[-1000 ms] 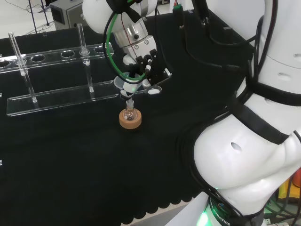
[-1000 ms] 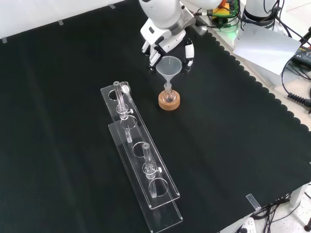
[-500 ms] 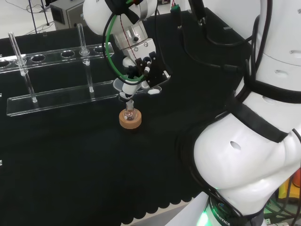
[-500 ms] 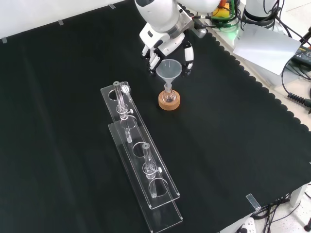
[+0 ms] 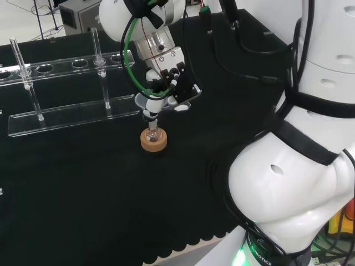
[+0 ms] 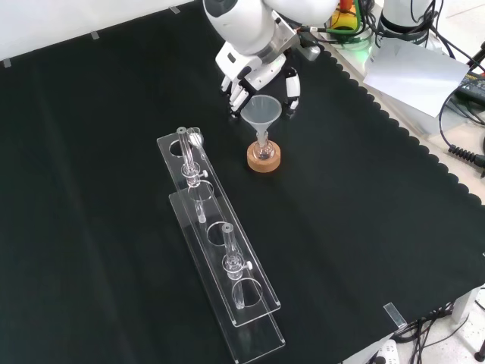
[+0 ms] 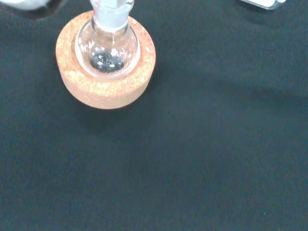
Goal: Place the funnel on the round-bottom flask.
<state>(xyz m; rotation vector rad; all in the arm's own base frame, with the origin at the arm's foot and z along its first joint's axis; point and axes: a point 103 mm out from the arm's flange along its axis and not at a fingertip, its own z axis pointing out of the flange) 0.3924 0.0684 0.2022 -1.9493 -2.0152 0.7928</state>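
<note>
Hand (image 6: 254,67) has lowered slightly around the funnel (image 6: 261,112) since a second ago; funnel unmoved. Its stem sits in the neck of the round flask (image 7: 108,49) on the cork ring (image 7: 103,86), toward the bench's far edge in front view. Fingers look relaxed, spread around the funnel rim, not clearly gripping. Clear rack (image 6: 220,250) lies near.

my bench (image 6: 364,227) is covered in black cloth with a scalloped edge. a cork ring (image 6: 264,159) sits on it near the middle, and just left of that in the front view a clear rack (image 6: 220,258) lies lengthwise on the cloth.
</note>
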